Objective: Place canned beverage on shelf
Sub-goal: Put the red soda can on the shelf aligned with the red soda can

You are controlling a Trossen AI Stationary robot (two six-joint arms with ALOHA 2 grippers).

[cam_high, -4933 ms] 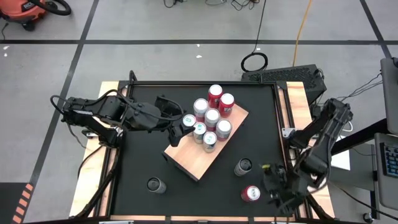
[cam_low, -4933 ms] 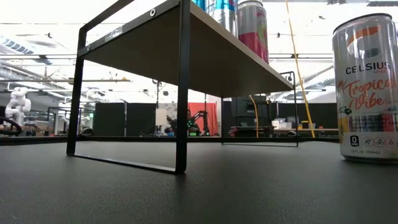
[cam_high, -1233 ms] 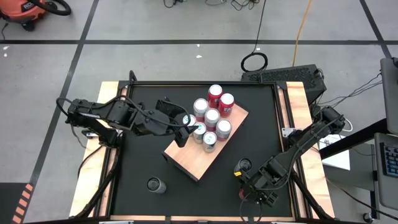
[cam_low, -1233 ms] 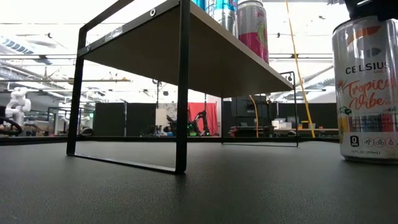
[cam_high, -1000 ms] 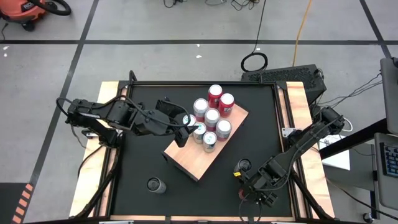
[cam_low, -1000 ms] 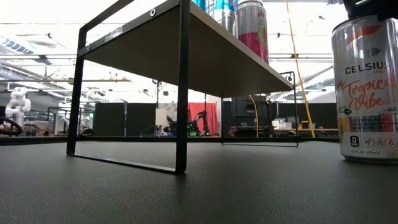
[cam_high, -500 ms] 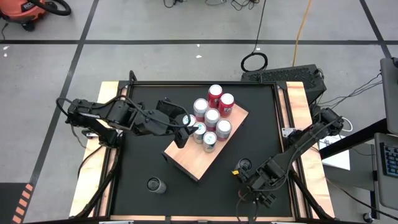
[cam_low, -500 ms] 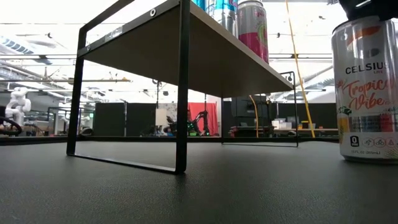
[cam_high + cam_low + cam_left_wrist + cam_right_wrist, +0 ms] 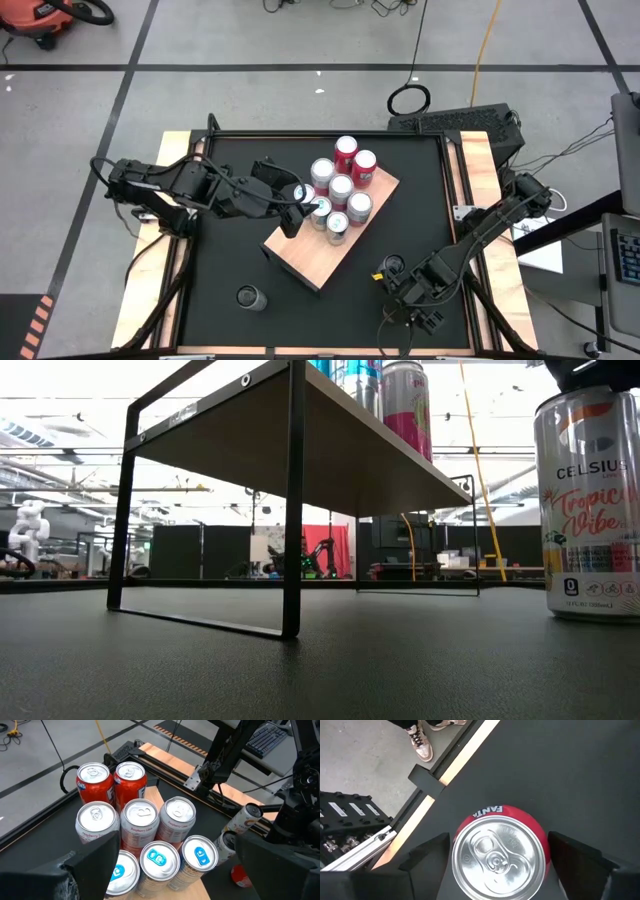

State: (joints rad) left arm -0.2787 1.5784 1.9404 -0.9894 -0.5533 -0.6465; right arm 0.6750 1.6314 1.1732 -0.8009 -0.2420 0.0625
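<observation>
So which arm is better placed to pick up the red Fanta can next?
The right. Its gripper is open, directly above the red Fanta can, one finger on each side. The left gripper is open at the shelf beside the cans already placed.

orange cable (image 9: 487, 45), keyboard (image 9: 462, 119), shoes (image 9: 422, 742)

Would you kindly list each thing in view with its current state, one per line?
shelf: standing on the tabletop, loaded with upright cans.
cans on the shelf: eight, upright, unopened, packed together.
Fanta can: upright on the tabletop, unopened, between open jaws.
Celsius can: upright on the tabletop.
dark can: upright on the tabletop, alone.
left gripper: open, over the shelf's cans.
right gripper: open, around the Fanta can.
</observation>
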